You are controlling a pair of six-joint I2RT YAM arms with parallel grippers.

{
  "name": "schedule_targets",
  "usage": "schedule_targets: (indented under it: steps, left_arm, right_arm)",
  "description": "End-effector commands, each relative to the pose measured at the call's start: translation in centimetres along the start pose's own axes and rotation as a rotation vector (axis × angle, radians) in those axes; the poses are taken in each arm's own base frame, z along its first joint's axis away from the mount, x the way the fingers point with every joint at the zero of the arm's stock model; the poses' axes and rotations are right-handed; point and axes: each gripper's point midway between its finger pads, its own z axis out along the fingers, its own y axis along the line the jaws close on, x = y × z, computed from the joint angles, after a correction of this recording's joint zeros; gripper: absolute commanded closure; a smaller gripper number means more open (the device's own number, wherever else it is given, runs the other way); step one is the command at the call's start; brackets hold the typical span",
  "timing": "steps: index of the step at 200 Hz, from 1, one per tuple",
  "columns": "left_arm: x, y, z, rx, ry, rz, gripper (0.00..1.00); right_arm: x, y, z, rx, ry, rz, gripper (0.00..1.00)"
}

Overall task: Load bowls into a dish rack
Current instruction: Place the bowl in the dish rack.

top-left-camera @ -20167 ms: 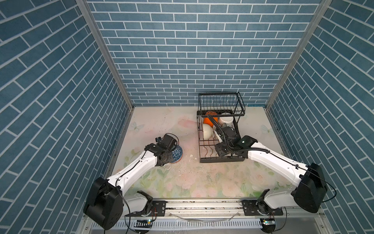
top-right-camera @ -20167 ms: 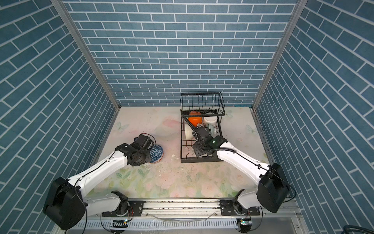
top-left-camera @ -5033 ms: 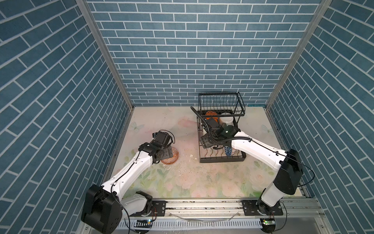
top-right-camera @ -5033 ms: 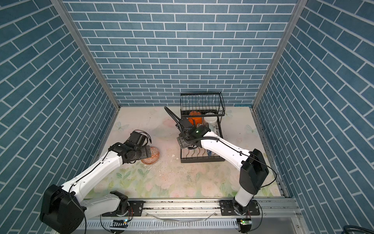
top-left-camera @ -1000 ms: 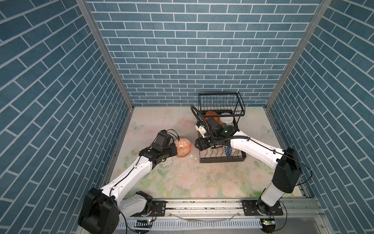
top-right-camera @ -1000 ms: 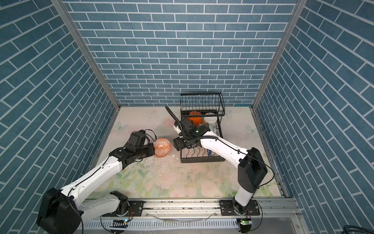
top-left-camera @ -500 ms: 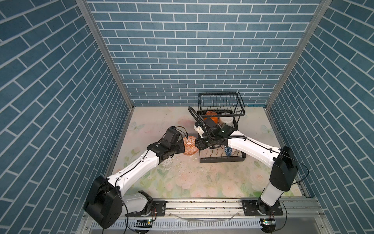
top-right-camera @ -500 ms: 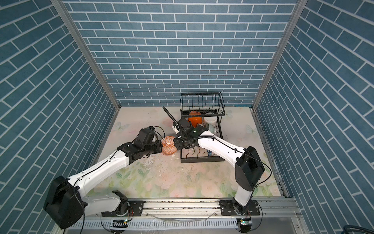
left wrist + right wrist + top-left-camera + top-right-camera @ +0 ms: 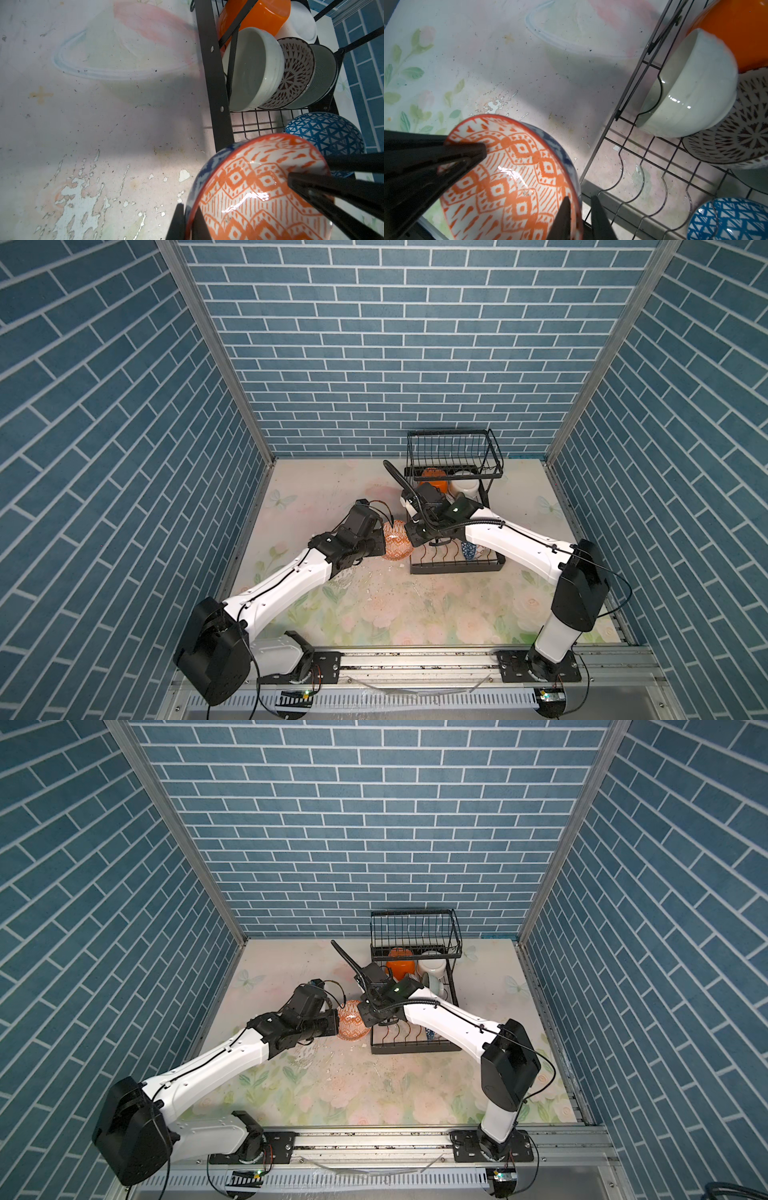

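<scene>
Just left of the dish rack (image 9: 455,569), the left end effector (image 9: 188,218) is pinching the rim of the orange-patterned bowl (image 9: 397,541). The right end effector (image 9: 578,216) is straddling the opposite rim, clamping unclear. Likely risk: left releasing prematurely, bowl dropping and chipping on the surface (image 9: 374,614).

Orange-patterned bowl (image 9: 249,197): glossy glazed ceramic. Dish rack (image 9: 215,83): matt black metal wire. Tabletop (image 9: 104,124): worn, flaking print.

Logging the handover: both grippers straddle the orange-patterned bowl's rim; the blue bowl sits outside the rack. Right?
No: the blue bowl sits inside the rack, as the right wrist view shows. The left gripper and right gripper straddle the orange-patterned bowl's rim.
</scene>
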Motion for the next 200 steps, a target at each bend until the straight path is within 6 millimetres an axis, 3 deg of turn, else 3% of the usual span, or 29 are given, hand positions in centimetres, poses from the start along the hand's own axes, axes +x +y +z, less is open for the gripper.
schedule_targets:
  steps: [1, 48, 91, 173, 200]
  left_arm:
    - [-1.7, -1.4, -0.5, 0.036, -0.054, -0.012, 1.00]
    - [-1.7, -1.9, -0.3, 0.053, -0.059, -0.019, 1.00]
    - [-1.6, -1.7, -0.2, 0.048, -0.060, -0.025, 1.00]
    - [-1.3, -0.7, -1.0, 0.029, -0.085, -0.028, 0.60]
    - [-1.3, -0.4, -1.3, 0.023, -0.096, -0.025, 0.40]
  right_arm:
    - [-0.6, -1.0, -0.1, 0.063, -0.001, 0.020, 0.87]
    - [-0.5, -1.3, 0.0, 0.085, -0.002, 0.026, 1.00]
    - [-0.5, -1.6, -0.3, 0.115, -0.016, 0.023, 1.00]
    - [-0.8, -2.2, -1.7, 0.147, -0.030, 0.024, 1.00]
    - [-0.7, -2.7, -2.3, 0.172, -0.034, 0.019, 1.00]
